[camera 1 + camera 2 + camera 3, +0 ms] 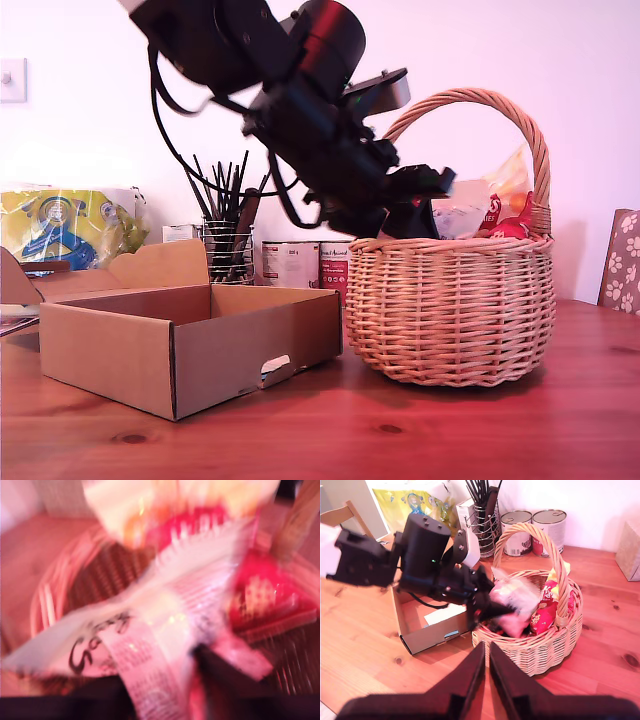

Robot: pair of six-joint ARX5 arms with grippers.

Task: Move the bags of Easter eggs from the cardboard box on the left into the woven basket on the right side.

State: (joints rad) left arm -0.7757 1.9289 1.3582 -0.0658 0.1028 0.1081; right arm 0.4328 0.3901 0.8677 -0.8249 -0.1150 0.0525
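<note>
The whitish bag (516, 596), light, crinkly and slippery, is being let go by my first tool (487, 611) over the woven basket (540, 652); my second tool (486, 662) is pressed together, empty.

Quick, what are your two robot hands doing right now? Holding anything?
My first gripper: opening, letting go of the whitish bag, over the woven basket.
My second gripper: shut, holding nothing.
</note>
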